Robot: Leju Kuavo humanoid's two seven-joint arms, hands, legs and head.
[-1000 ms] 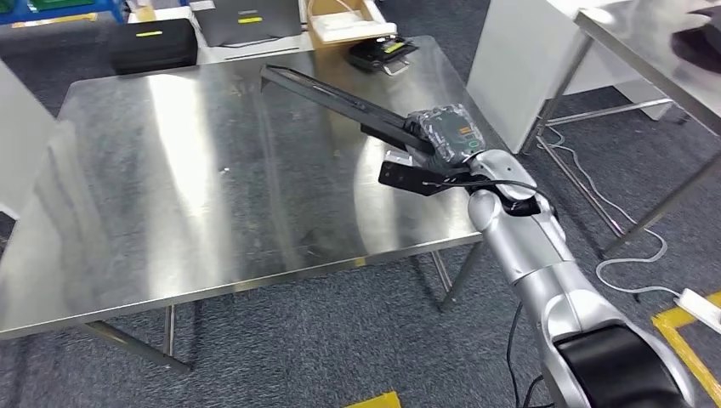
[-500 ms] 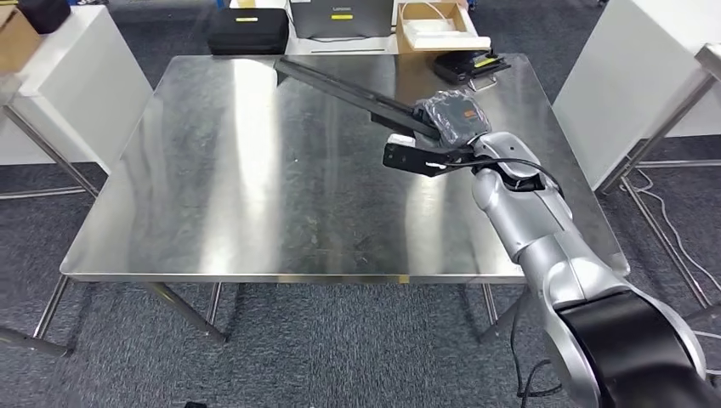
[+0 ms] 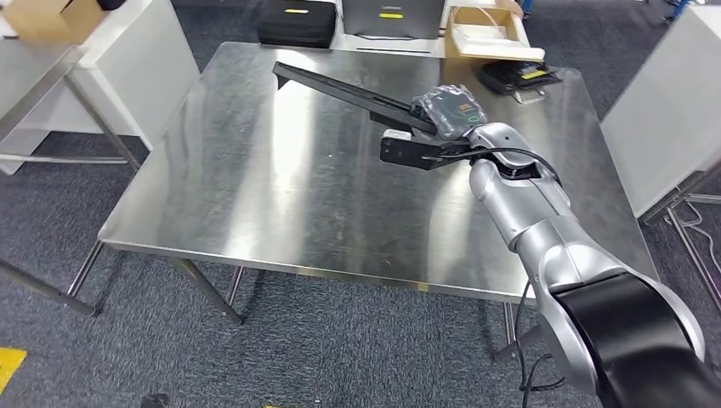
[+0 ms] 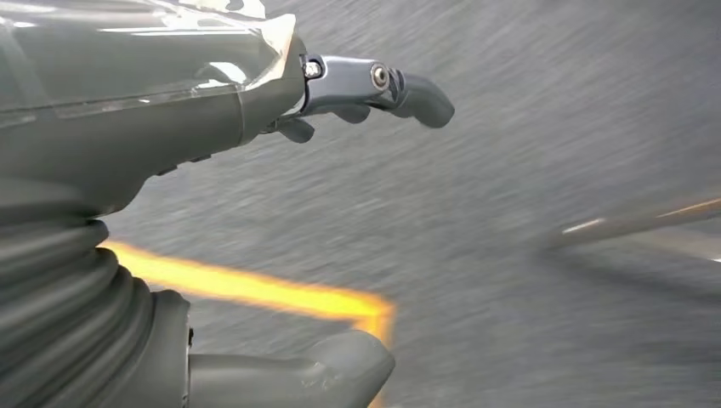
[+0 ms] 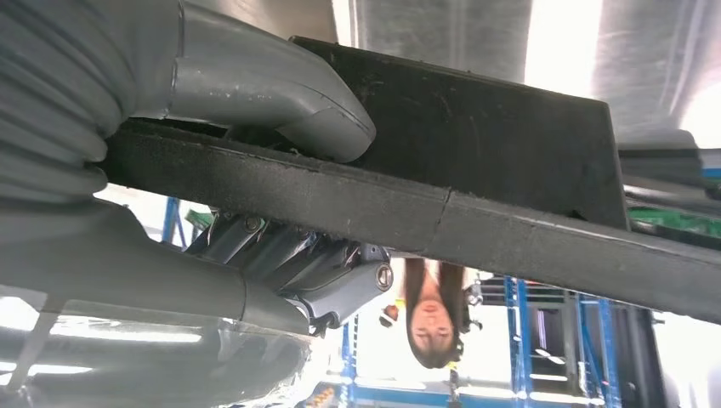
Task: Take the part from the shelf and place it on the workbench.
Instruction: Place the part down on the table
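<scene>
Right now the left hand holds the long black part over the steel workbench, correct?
Not quite: it is the right hand that grips the long black part over the steel workbench, as the head view shows. The left hand holds nothing; its wrist view has it over the grey floor.

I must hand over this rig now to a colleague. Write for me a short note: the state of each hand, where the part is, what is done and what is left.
Right hand: grips the long black part at its near end, thumb pressed on it; the part is held over the steel workbench, slanting toward the far left corner. Whether its far end touches the surface I cannot tell.
Left hand: holds nothing, fingers apart, hanging over the grey floor.
Done: the part is off the shelf and brought over the workbench.
Left: lower the part flat onto the workbench, let go, draw the arm back.
</scene>
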